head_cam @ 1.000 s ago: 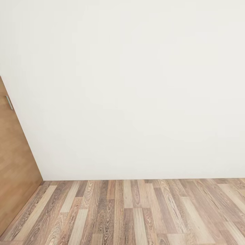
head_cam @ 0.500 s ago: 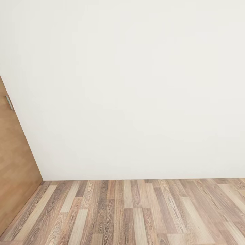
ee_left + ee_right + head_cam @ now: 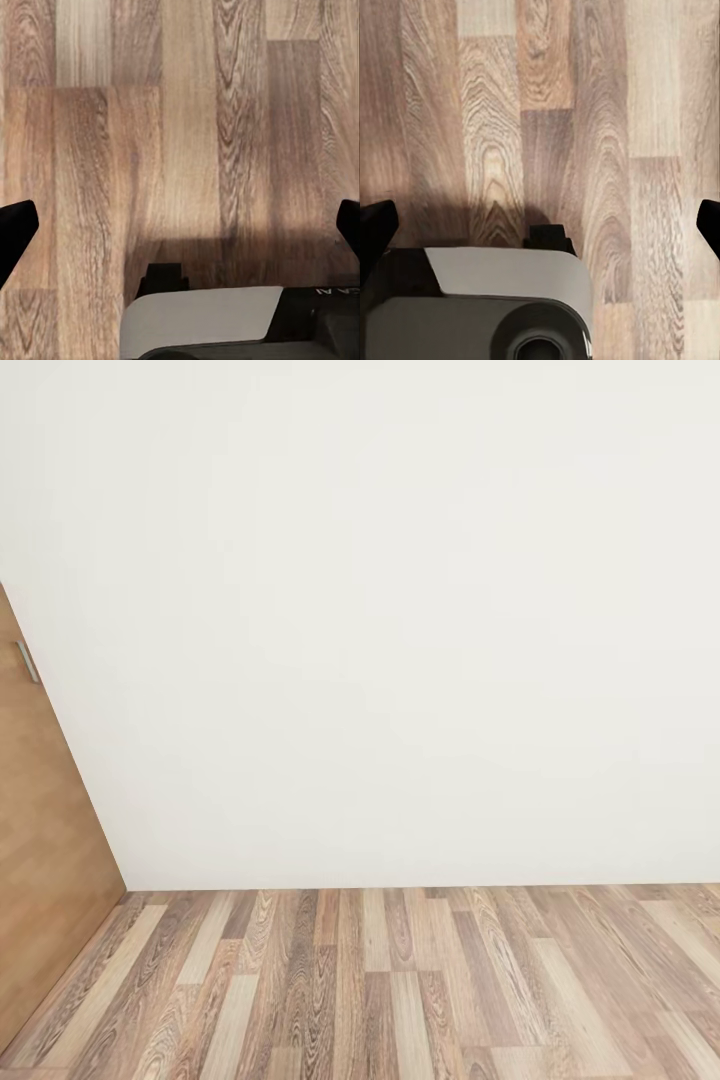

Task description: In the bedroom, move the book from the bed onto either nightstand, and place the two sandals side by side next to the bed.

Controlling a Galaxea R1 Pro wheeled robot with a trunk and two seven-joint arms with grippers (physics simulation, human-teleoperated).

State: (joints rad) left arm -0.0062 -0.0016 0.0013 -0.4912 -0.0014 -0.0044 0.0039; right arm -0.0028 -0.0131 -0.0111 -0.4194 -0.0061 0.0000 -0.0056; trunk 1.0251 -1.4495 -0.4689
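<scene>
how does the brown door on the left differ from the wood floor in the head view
The door is an even, plain orange-brown, while the floor is a patchwork of pale and dark grained planks. The door stands upright against the white wall; the floor lies flat below it. The door carries a small metal handle; the floor carries nothing in this view. Both look like wood.

A wooden door [image 3: 45,840] is cut off at the head view's left edge; both claws' fingertips [image 3: 16,232] [image 3: 376,229] are cropped.
</scene>
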